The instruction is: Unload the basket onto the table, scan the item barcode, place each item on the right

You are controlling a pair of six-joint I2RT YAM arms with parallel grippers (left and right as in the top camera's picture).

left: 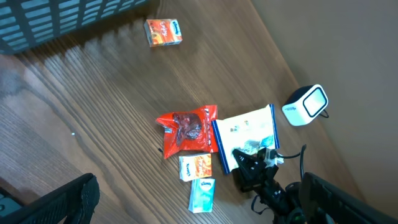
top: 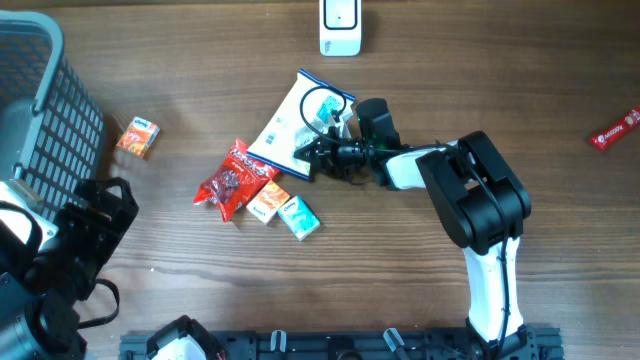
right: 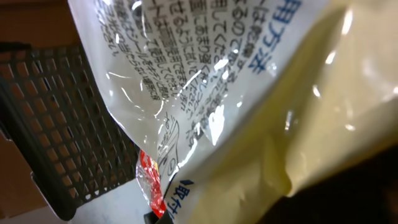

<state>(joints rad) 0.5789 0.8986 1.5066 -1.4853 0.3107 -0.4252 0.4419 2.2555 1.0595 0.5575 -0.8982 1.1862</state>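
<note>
A white packet with blue trim point(top: 290, 115) lies at the table's middle, by a small heap of goods. My right gripper point(top: 318, 150) is at its lower right edge, shut on the film. In the right wrist view the packet point(right: 249, 93) fills most of the frame and hides the fingers. The white scanner point(top: 340, 28) stands at the far edge, above the packet; it also shows in the left wrist view as a scanner point(left: 305, 104). My left gripper point(top: 95, 215) hangs open at the near left, far from the goods, holding nothing.
A red snack bag point(top: 232, 180), an orange tissue pack point(top: 267, 202) and a teal tissue pack point(top: 298, 217) lie left of the packet. A small orange box point(top: 138, 137) sits beside the dark mesh basket point(top: 50, 110). A red bar point(top: 615, 128) lies far right.
</note>
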